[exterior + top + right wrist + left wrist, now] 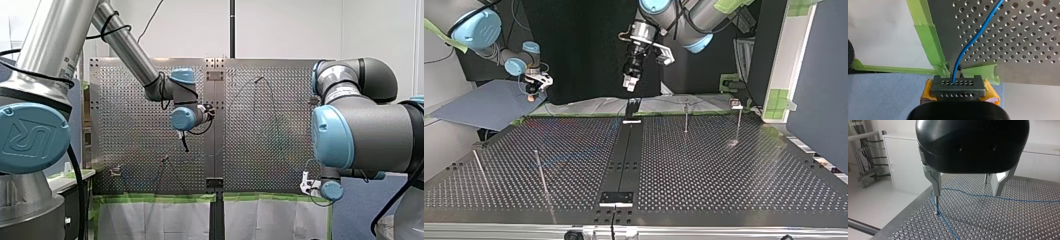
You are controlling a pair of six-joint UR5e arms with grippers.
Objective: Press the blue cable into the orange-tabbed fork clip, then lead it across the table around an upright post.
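Perforated steel made up the bench (1023, 50), with green tape (930, 37) lining its edge beside a blue mat (885, 97). Just off that taped corner I saw my right end effector (958, 86), yellow-padded, clamped on the blue cable (965, 47), which ran away across the holes. My left end effector (966, 187) hung wide open over the bench near one edge. The cable passed beneath it and bent at an upright post (936, 205) directly under one finger (934, 178). A second post (985, 178) stood ahead between the fingers.

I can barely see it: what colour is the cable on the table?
Blue. The cable shows best in the right wrist view.
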